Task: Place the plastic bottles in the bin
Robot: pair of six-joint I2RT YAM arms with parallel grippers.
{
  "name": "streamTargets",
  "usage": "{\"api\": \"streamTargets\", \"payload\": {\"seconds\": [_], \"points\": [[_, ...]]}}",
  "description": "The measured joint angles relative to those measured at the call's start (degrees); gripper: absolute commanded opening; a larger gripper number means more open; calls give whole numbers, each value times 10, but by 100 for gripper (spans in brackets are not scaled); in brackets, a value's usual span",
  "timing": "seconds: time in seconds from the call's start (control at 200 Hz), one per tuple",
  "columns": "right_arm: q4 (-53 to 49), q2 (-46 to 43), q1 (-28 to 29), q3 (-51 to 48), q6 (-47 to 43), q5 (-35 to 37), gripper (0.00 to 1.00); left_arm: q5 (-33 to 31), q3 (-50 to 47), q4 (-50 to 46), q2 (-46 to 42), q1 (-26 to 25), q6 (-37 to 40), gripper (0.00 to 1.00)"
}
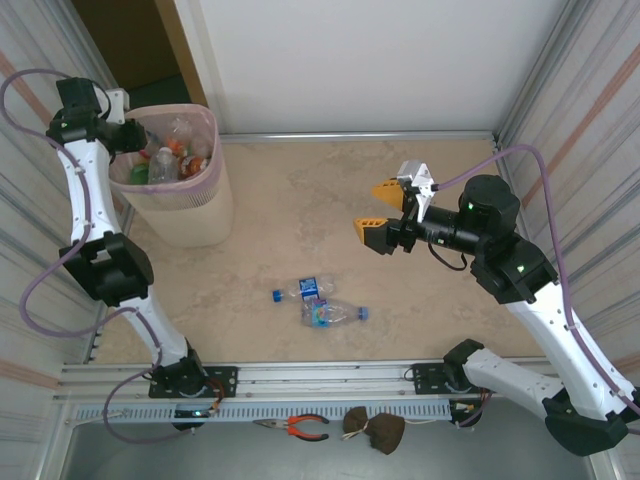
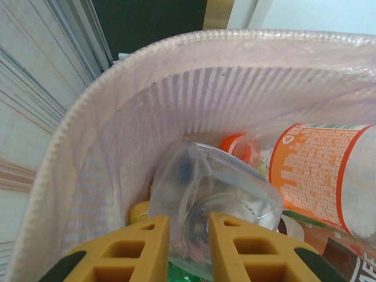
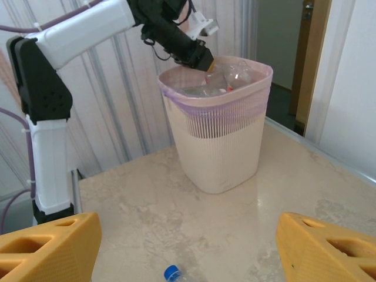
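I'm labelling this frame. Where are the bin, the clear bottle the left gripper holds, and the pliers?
bin [image 1: 188, 225], top external view, bare beige side wall.
clear bottle [image 2: 220, 197], left wrist view, crumpled body between the jaws.
pliers [image 1: 302, 427], top external view, red handles.

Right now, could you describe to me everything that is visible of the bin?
The bin is a tall beige wastebasket with rounded corners and finely slotted plastic walls. A translucent pink bag lines it and folds over the rim. It stands upright on the marble-look table, in the far left corner. It is nearly full of bottles. The left end effector hangs over its opening, shut on a clear bottle; whether it touches the rim I cannot tell.
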Motion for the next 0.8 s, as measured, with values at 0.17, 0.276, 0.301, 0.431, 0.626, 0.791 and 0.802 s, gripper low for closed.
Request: {"api": "streamTargets", "payload": {"seconds": [0.17, 0.276, 0.301, 0.431, 0.626, 0.791, 0.802], "points": [[0, 0, 3, 0, 0, 0, 77, 6, -10, 24, 1, 0, -1, 24], [0, 0, 7, 0, 0, 2, 77, 10, -18, 35, -2, 1, -2, 24], [0, 0, 8, 0, 0, 3, 77, 11, -22, 39, -4, 1, -2, 25], [-1, 0, 12, 0, 0, 9, 77, 16, -37, 41, -20, 1, -6, 26], [-5, 0, 18, 0, 0, 14, 77, 17, -52, 28, -49, 1, -11, 28], [-10, 0, 19, 0, -5, 20, 77, 32, -66, 17, -100, 1, -17, 29], [-11, 0, 20, 0, -5, 22, 77, 34, -67, 17, -103, 1, -18, 29]]}}
